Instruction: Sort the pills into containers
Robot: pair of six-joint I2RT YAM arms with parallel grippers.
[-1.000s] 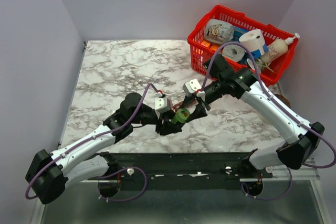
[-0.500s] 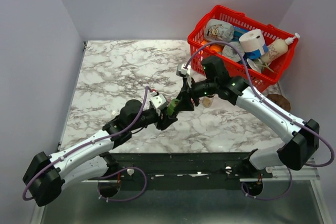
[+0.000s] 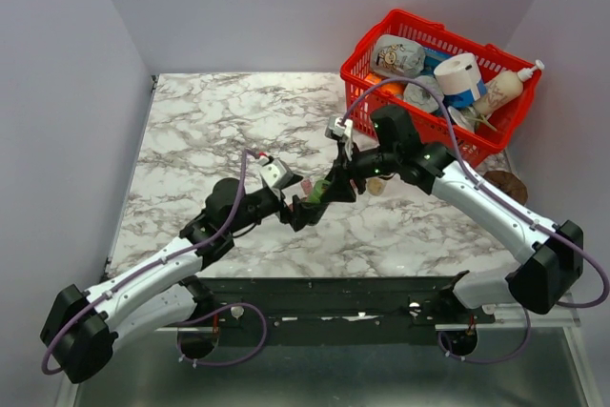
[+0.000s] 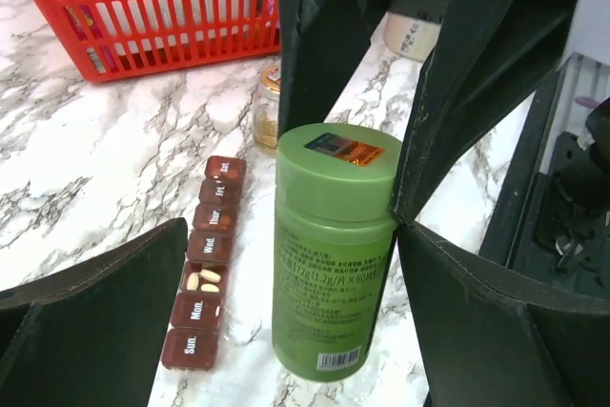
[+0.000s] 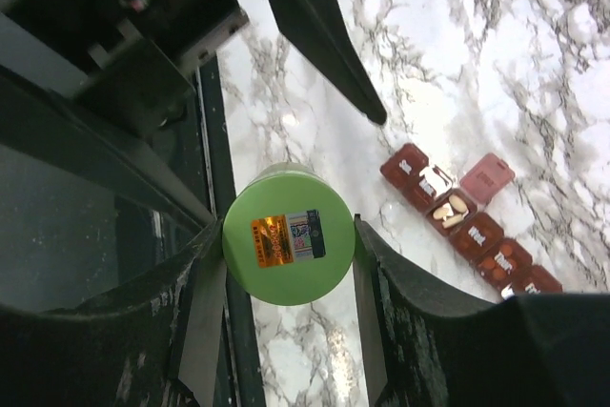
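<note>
Near the middle of the marbled surface (image 3: pixel 219 131), both arms meet at a green plastic bottle (image 4: pixel 334 254). The bottle is held tilted in the air, with a round green cap and a small orange label (image 5: pixel 288 236) on top. Its base is clear of the surface.

The right fingers (image 5: pixel 429 321) reach down from above and are clenched on the bottle's cap, one finger pressed against each side.

The left fingers (image 4: pixel 105 312) are released. They stand spread wide on either side of the bottle's lower body. One tip is clearly apart from the bottle and the other sits very close to it.

A reddish-brown organiser (image 4: pixel 210 264) lies flat on the surface below the bottle, on the bottle's left in the left wrist view. It is a narrow strip of seven small square cells in one row, each lid printed with a day, Sunday to Saturday. One cell, third from the Sunday end, is open and holds a few pale oblong pills (image 4: pixel 202 280). The other lids look closed.

Beyond the bottle, past the far end of the organiser, stands a small glass jar (image 4: pixel 268 119) with a gold lid. Farther beyond the bottle sits a red mesh basket (image 4: pixel 172 35) packed with household items.
</note>
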